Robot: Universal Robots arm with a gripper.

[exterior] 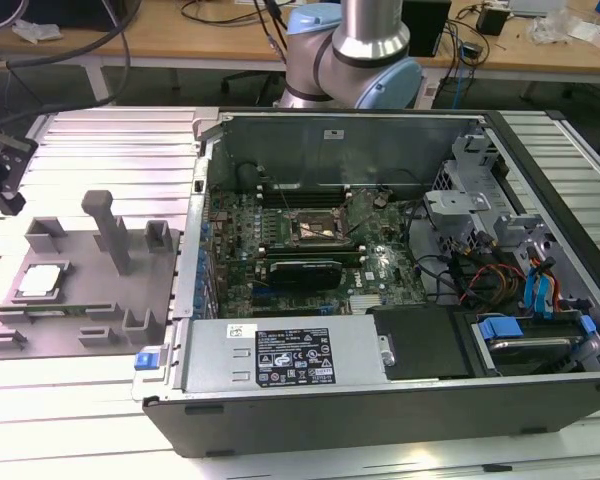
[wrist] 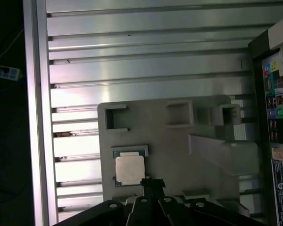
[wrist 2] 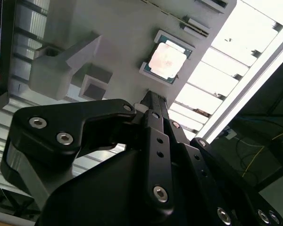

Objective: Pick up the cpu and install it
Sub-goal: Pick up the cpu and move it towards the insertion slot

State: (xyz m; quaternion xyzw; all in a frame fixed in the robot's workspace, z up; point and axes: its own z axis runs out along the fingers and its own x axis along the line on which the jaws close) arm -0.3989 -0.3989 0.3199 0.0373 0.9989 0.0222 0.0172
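The pincer [wrist: 152, 182] has its dark fingers drawn together into one narrow tip with nothing between them. In both wrist views that tip points down towards the cpu [wrist: 129, 169]. In the second wrist view a gap shows between the tip and the chip, so the two are apart.

The cpu lies flat with its pale metal top up, seated in a shallow square pocket of a grey fixture plate [wrist: 179, 141]. The plate also carries several open-sided blocks and one tall post [exterior: 105, 225]. It rests on a tabletop [wrist: 132, 70] of ribbed aluminium slats. In the exterior view the chip sits near the plate's left end.

Just beside the plate, on the exterior view's right, an opened computer case [exterior: 380, 420] lies on its side with the motherboard [exterior: 380, 265] exposed. Along its near wall sits a silver power supply [exterior: 280, 355] with a white label. Near the middle of the board is the dark square CPU socket [exterior: 318, 228] with its metal frame, well apart from the chip.

Behind the case stands the arm's grey and pale blue base [exterior: 355, 50], and beyond that wooden benches [exterior: 180, 30] strewn with cables.
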